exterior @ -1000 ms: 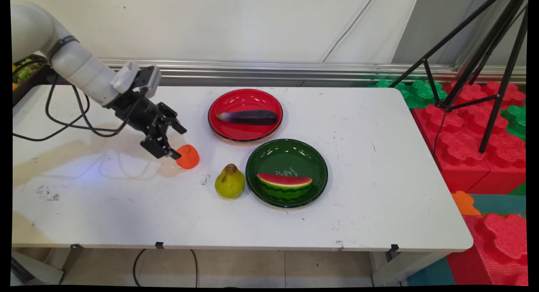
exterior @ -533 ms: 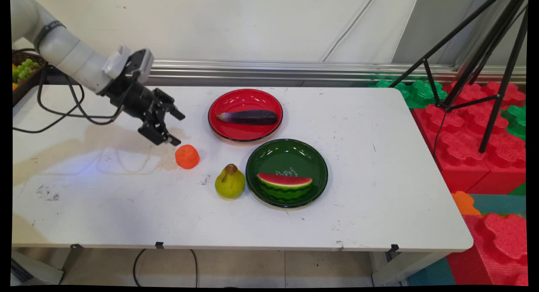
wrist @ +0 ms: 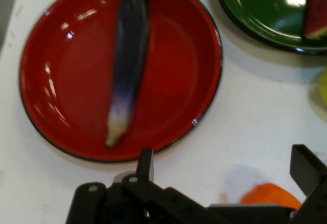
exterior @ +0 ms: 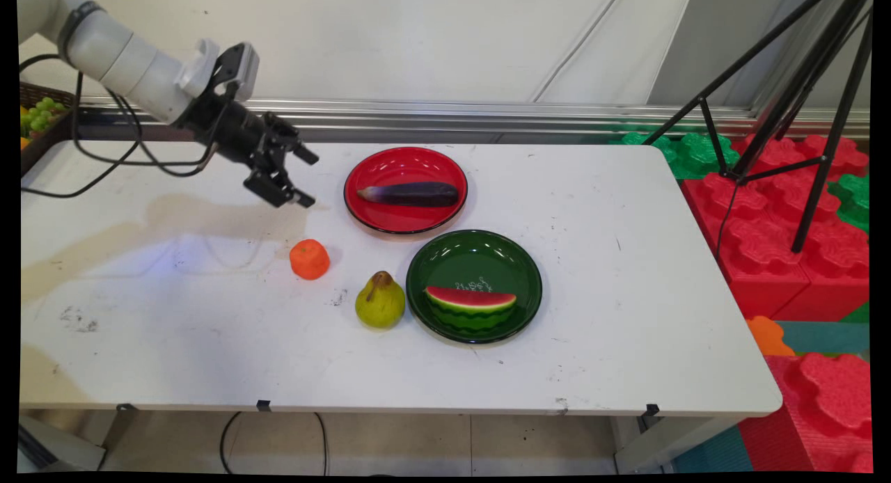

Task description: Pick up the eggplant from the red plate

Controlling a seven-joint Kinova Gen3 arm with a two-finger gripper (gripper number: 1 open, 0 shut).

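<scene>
- Main view shows the gripper (exterior: 304,178) raised over the table (exterior: 626,344) in the upper left of the frame, its fingers (exterior: 307,155) spread apart with nothing between them.
- Hand view has the gripper (wrist: 225,175) rising from the bottom edge, one finger left of centre and the other at the right edge, a wide gap between them.
- Nearest to it is the red plate (exterior: 445,164), just to its right in the main view, holding a dark purple eggplant (exterior: 411,193) that lies lengthwise across it.
- In the hand view the red plate (wrist: 189,60) fills the upper left, and the eggplant (wrist: 129,60) lies on it.
- An orange (exterior: 310,259) sits on the table below the gripper in the main view, apart from it; in the hand view the orange (wrist: 270,195) peeks out at the bottom right.
- A pear (exterior: 380,302) stands lower and to the right, just beside the green plate (exterior: 480,257).
- That plate carries a watermelon slice (exterior: 470,306).
</scene>
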